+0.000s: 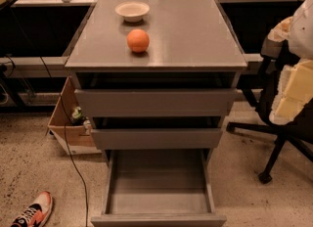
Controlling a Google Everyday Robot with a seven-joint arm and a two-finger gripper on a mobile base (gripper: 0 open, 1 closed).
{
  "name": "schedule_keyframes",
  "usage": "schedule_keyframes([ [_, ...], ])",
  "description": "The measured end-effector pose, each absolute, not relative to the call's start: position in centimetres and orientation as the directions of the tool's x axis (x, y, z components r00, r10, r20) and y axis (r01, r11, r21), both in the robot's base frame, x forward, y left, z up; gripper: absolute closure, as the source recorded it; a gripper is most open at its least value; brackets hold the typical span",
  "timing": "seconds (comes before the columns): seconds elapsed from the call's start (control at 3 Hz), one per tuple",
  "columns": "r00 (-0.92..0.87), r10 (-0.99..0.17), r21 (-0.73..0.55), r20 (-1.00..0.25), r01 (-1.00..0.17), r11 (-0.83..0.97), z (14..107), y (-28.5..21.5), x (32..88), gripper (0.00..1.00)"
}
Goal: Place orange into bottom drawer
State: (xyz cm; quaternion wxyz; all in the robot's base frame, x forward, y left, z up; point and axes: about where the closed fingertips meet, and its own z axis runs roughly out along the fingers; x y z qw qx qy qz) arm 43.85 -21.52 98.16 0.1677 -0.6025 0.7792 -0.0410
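The orange (138, 40) sits on the grey cabinet's top (186, 35), near the front left. The bottom drawer (159, 192) is pulled far out toward me and its tray holds nothing. My gripper (295, 91) shows as cream and yellow parts at the right edge of the camera view. It is well to the right of the cabinet, well above the height of its top and far from the orange. It holds nothing that I can see.
A shallow cream bowl (132, 11) stands behind the orange. The two upper drawers (155, 102) stick out a little. A black office chair (279, 138) stands at the right. A cardboard box (68, 128), a floor cable (73, 167) and a shoe (34, 211) are at the left.
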Motion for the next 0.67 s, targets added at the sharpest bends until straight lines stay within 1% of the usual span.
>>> schedule_keyframes([
  [0.33,-0.218,-0.953,-0.266,-0.212,-0.925,0.271,98.2,-21.5,43.8,0.00],
  [0.67,-0.195,-0.959,-0.277,-0.207,-0.928,0.248,98.7,-20.9,45.7,0.00],
])
